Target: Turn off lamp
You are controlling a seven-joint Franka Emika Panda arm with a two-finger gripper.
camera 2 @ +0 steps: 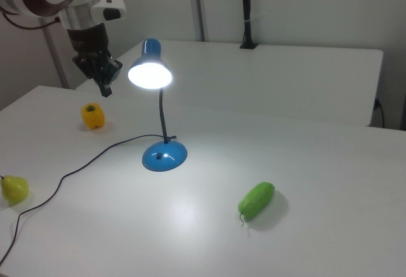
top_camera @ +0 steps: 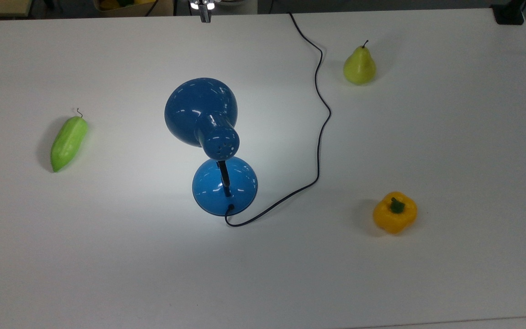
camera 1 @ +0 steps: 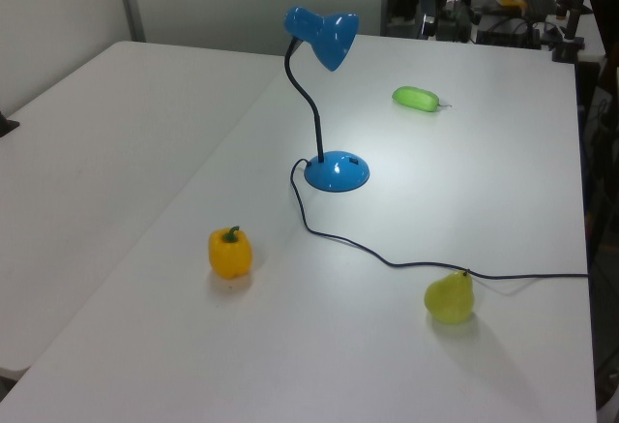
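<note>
The lamp [camera 2: 158, 109] is seen lit at the middle of the white tabletop [top_camera: 450, 274], its switch yet to be pressed, while the gripper [camera 2: 105, 89] is held well above and apart, jaws clenched together.

Lamp [camera 2: 158, 109] lit on white table [camera 2: 304, 163]; gripper [camera 2: 104, 87] hangs high, away from yellow pepper [camera 2: 92, 116], fingers together.

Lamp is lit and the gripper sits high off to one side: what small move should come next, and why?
Probably bring the gripper down and toward the right view's right, to the lamp base. The shade glows, so the lamp is on, and the gripper hangs in the air well clear of the base, where a small dark switch-like mark shows.
</note>
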